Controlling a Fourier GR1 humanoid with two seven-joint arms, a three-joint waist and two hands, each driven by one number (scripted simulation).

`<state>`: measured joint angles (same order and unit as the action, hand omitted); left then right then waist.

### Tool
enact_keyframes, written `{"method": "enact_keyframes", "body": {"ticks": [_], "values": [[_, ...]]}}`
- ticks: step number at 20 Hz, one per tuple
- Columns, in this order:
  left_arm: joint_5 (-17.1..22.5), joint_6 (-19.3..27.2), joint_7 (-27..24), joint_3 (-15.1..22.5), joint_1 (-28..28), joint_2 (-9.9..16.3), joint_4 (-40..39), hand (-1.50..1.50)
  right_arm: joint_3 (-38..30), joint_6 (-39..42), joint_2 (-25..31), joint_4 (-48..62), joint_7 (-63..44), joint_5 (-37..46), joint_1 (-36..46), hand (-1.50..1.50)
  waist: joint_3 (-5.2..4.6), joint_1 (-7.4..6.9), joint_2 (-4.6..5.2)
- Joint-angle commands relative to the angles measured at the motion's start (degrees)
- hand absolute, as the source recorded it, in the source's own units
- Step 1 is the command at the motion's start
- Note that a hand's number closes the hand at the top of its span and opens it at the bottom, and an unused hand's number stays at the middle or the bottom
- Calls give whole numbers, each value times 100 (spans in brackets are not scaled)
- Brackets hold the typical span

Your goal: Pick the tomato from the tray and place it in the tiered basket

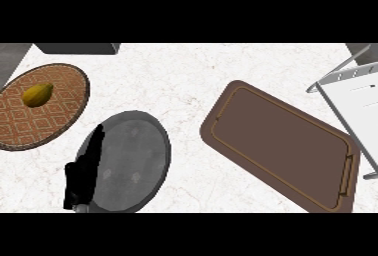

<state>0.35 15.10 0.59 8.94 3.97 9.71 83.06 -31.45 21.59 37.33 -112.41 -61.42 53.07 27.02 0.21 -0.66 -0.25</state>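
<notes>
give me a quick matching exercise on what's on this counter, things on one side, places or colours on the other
Things:
1. brown tray
2. grey plate
3. yellow-green fruit
4. left hand

Descriptions:
A. lies on the patterned round mat
B. over the plate's left edge, fingers straight
C. beside the white tiered basket, nothing on it
D. round, between mat and tray

Pairs: 1-C, 2-D, 3-A, 4-B

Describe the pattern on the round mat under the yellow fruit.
Orange-brown diamond lattice on the mat, seen in the head view.
</notes>
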Motion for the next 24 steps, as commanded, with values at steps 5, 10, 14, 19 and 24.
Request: {"method": "enact_keyframes", "body": {"ticks": [5, 10, 14, 19, 24], "values": [[25, -84, 79, -98, -61, -78, -406, 0, 222, -247, -20, 1723, 117, 277, 459, 150, -24, 10, 46], [-105, 18, 263, 86, 250, -181, 106, 0, 185, -864, -93, 2772, 377, 529, 701, 150, -20, -19, 42], [2, -149, 45, -164, 36, -95, -277, 0, -52, -1409, -72, 3398, 743, 549, 613, 150, -20, 23, 42], [-121, -133, -191, -96, 259, -129, -354, 0, -207, -2295, -421, 3984, 999, 390, 768, 150, -18, 5, 46], [-166, -82, 273, -52, -117, -212, -313, 0, -859, -3068, -722, 4387, 1330, -356, 1064, -150, -13, 18, 58]]}}
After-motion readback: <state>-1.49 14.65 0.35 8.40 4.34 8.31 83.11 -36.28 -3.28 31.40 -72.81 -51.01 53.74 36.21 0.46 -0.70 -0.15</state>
